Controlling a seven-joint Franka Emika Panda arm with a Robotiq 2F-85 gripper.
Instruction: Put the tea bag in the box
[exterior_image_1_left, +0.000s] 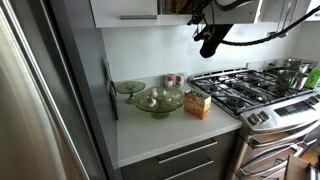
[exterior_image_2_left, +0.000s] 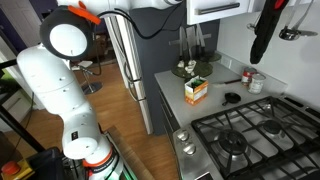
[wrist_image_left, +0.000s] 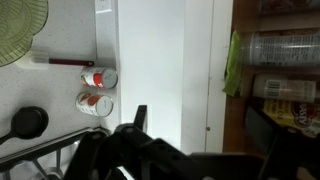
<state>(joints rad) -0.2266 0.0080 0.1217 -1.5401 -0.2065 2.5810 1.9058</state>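
Note:
The yellow-orange box stands on the white counter between the glass bowls and the stove; it also shows in an exterior view. The large green-tinted glass bowl holds small pale items; I cannot make out a tea bag among them. My gripper hangs high above the counter near the upper cabinets, far from the box, and shows in an exterior view. In the wrist view its fingers are spread with nothing between them. The box is out of the wrist view.
A smaller glass bowl sits behind the large one. Two red-and-white cans stand by the wall. A black round utensil lies near the gas stove. The fridge borders the counter. Open cupboard shelves are beside the gripper.

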